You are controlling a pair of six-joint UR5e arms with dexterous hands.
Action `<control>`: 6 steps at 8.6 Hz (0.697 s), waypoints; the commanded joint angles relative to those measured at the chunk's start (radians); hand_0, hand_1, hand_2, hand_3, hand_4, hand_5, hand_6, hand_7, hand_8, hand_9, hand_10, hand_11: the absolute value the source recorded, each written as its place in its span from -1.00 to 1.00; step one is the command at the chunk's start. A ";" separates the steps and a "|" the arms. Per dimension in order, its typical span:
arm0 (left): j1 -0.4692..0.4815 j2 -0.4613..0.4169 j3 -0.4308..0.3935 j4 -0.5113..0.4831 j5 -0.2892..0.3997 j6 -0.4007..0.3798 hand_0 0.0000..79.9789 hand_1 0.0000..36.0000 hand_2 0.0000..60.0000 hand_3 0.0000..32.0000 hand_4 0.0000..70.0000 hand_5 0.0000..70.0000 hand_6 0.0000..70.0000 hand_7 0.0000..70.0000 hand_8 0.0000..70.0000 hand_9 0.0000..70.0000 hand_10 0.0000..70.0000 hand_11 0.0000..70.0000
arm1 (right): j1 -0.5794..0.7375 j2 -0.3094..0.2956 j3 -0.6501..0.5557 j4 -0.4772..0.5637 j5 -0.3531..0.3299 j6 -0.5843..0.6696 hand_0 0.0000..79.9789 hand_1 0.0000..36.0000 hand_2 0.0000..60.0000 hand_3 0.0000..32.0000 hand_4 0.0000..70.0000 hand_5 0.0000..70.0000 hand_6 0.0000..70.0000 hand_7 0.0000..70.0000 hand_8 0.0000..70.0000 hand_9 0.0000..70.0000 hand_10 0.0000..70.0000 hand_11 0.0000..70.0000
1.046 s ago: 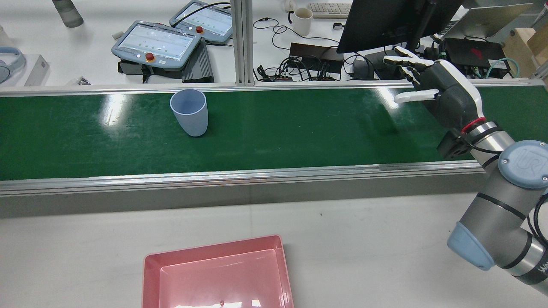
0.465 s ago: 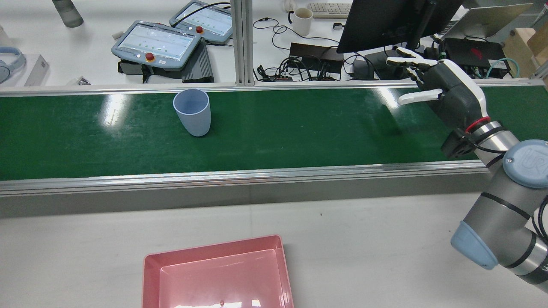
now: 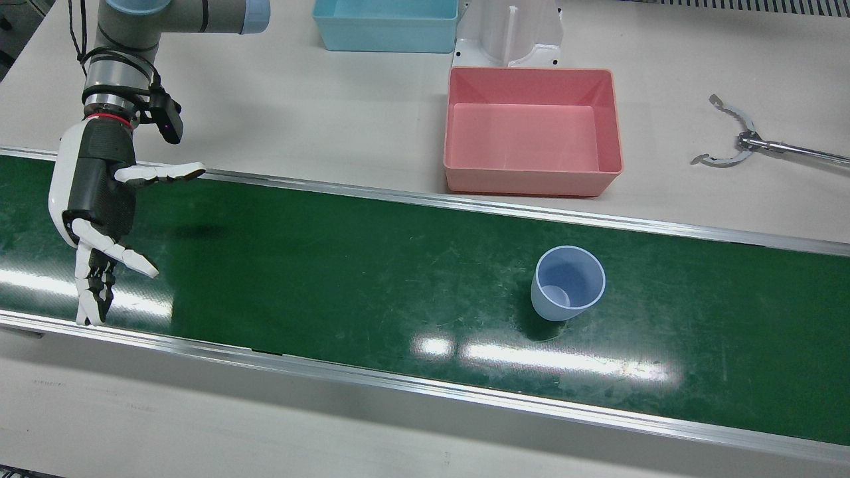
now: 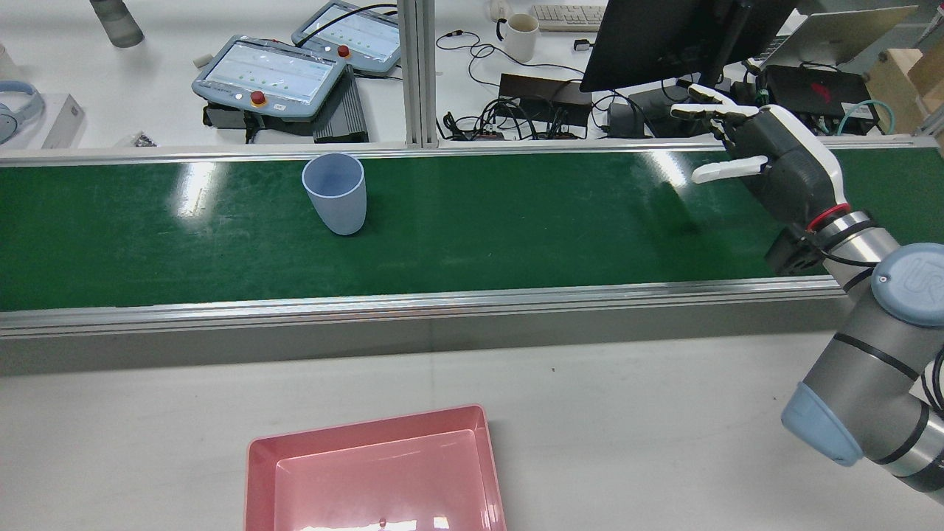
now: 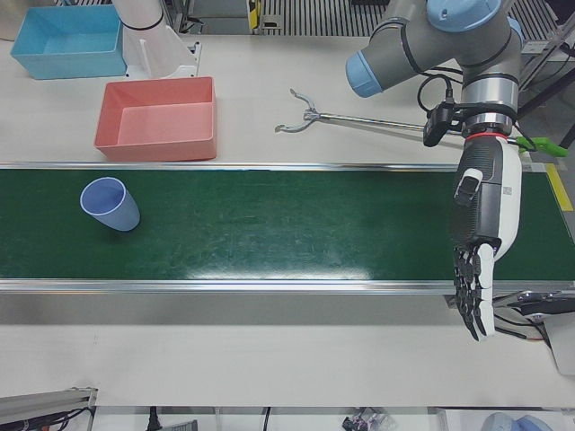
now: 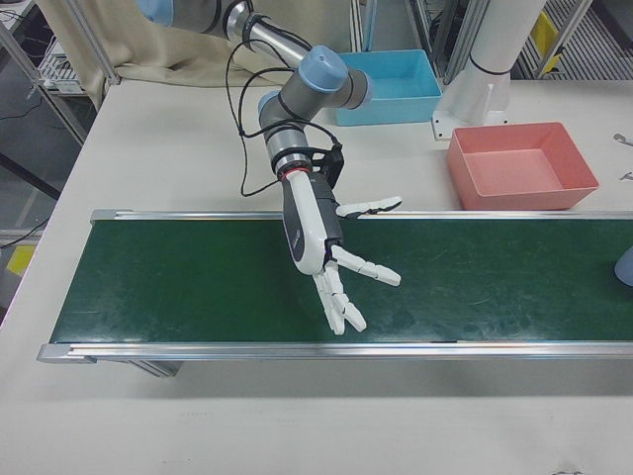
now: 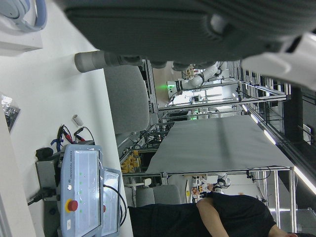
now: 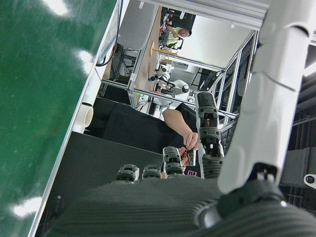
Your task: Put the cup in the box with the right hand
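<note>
Front view: cup waiting on the belt, my right hand far from it

Front view shows the green belt (image 3: 372,265) running across the whole picture, and I take it as my landmark. Beyond the belt's far rail, on the pale table, sits the pink box (image 3: 533,178), with nothing in it. My right hand (image 3: 99,199) hangs over one end of the belt, fingers (image 3: 159,174) spread wide, gripping nothing. The blue cup (image 3: 568,292) stands upright on the belt, mouth up, well apart from my right hand and roughly level with the box along the belt's length. My left hand (image 5: 483,229) hangs over the opposite end of the belt, fingers pointing nearly level across it and straight, holding nothing; it has no part in this.

The step, as I judge it, is the reach. To do it well I should travel along the belt with my fingers kept apart, come at the cup from the side, not from above, and close round its wall below the rim. The cup looks light and tapered, so a clumsy nudge could tip it or let it slip downward.
</note>
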 commanded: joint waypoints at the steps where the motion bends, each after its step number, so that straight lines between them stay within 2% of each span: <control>1: 0.000 0.000 0.000 0.000 0.000 0.000 -1.00 -1.00 -1.00 -1.00 -1.00 -1.00 -1.00 -1.00 -1.00 -1.00 -1.00 -1.00 | 0.002 0.006 -0.001 0.003 -0.002 0.001 0.39 -0.20 -1.00 -0.95 -0.28 -0.83 -0.89 -0.51 -0.95 -0.90 -0.93 -0.84; 2: 0.000 0.000 0.000 0.000 0.000 0.000 -1.00 -1.00 -1.00 -1.00 -1.00 -1.00 -1.00 -1.00 -1.00 -1.00 -1.00 -1.00 | 0.004 0.006 -0.001 0.001 0.000 0.004 0.38 -0.21 -1.00 -0.69 -0.30 -0.83 -0.90 -0.49 -0.96 -0.90 -0.93 -0.85; 3: 0.000 0.000 0.000 0.000 0.000 0.000 -1.00 -1.00 -1.00 -1.00 -1.00 -1.00 -1.00 -1.00 -1.00 -1.00 -1.00 -1.00 | 0.007 0.004 -0.001 0.003 0.000 0.004 0.38 -0.19 -1.00 -0.07 -0.40 -0.84 -0.92 -0.47 -1.00 -0.93 -0.91 -0.82; 4: 0.000 0.000 0.000 0.000 0.000 0.000 -1.00 -1.00 -1.00 -1.00 -1.00 -1.00 -1.00 -1.00 -1.00 -1.00 -1.00 -1.00 | 0.007 0.006 0.001 0.003 0.000 0.006 0.39 -0.18 -1.00 0.34 -0.47 -0.83 -0.94 -0.48 -1.00 -0.94 -0.91 -0.81; 5: 0.000 0.000 0.001 0.000 0.000 0.000 -1.00 -1.00 -1.00 -1.00 -1.00 -1.00 -1.00 -1.00 -1.00 -1.00 -1.00 -1.00 | 0.007 0.004 0.001 0.003 0.000 0.007 0.39 -0.17 -1.00 1.00 -0.62 -0.83 -0.98 -0.54 -1.00 -0.95 -0.90 -0.79; 6: 0.000 0.000 0.000 0.000 0.000 0.000 -1.00 -1.00 -1.00 -1.00 -1.00 -1.00 -1.00 -1.00 -1.00 -1.00 -1.00 -1.00 | 0.005 0.004 0.001 0.003 -0.002 0.006 0.39 -0.18 -1.00 1.00 -0.65 -0.83 -0.99 -0.56 -1.00 -0.95 -0.90 -0.80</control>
